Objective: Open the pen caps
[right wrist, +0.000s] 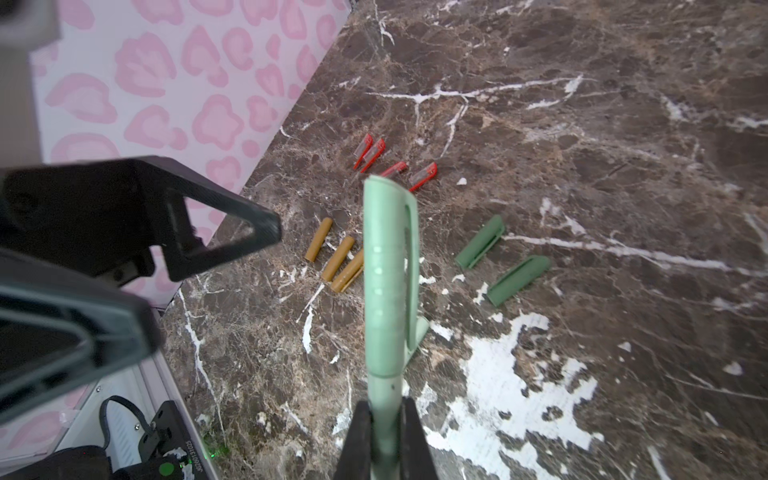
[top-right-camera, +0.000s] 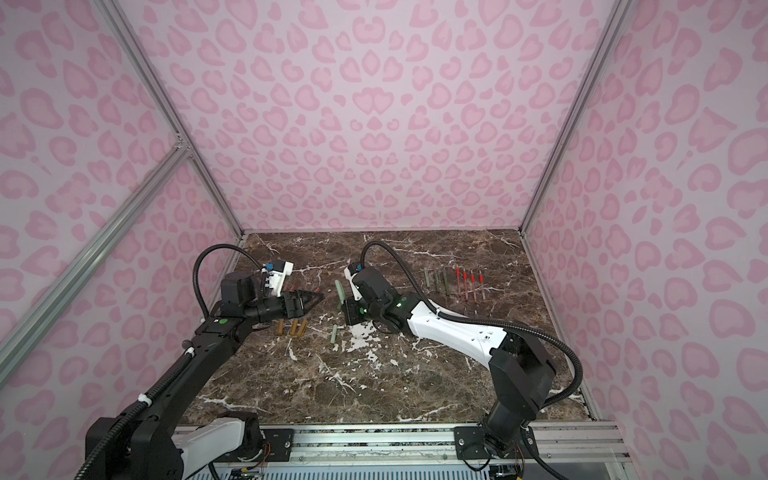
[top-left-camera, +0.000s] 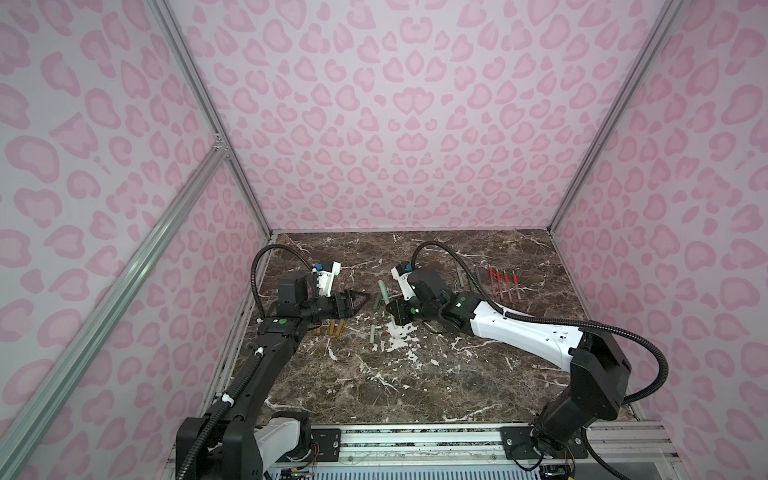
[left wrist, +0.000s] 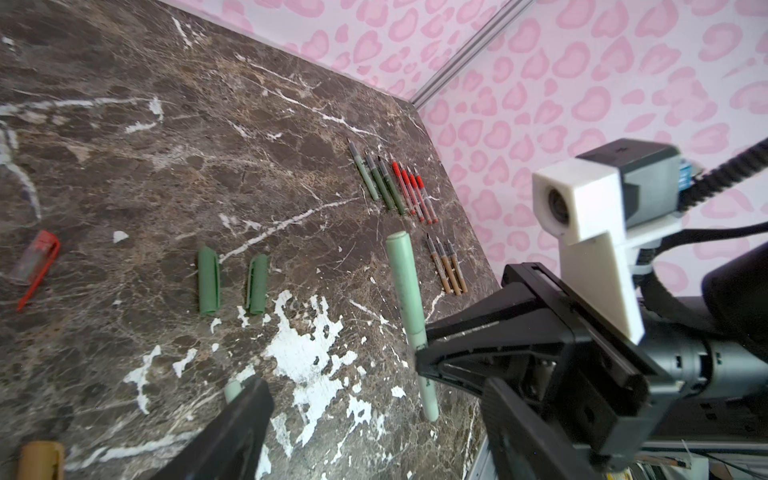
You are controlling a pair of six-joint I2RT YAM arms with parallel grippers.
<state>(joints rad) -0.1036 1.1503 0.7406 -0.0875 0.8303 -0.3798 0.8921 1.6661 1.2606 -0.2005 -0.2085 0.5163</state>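
On the near left of the marble table (top-left-camera: 415, 386): three tan caps (top-left-camera: 332, 329), side by side, lying loose; just right of them, one loose pale green cap (top-left-camera: 372, 334). Above and just beyond the tan caps: left gripper (top-left-camera: 361, 300), jaws spread wide, nothing between them, aimed rightward. Mid-table, facing it: right gripper (right wrist: 386, 415), clamped on the barrel of a pale green pen (left wrist: 405, 291), which was held clear of the surface. Its seated cap (right wrist: 384, 270) was still on, clip showing, with the left gripper's fingertips near it but not touching. On the table between the two grippers: two dark green caps (right wrist: 480, 241), a little apart from each other. Beyond the left gripper: four red caps (right wrist: 395, 166), part clear plastic. Far right: rows of uncapped pen bodies (left wrist: 365, 174), green and red, with three tan ones nearer. Handling, by estimate: the seated cap was light, stiff, smooth plastic, likely slippery and held by a snug friction fit; the thin clip looked the weak part. Best hold was judged to be across the cap's round body at about its middle, off the clip, with a straight pull along the pen's axis against the clamped barrel.
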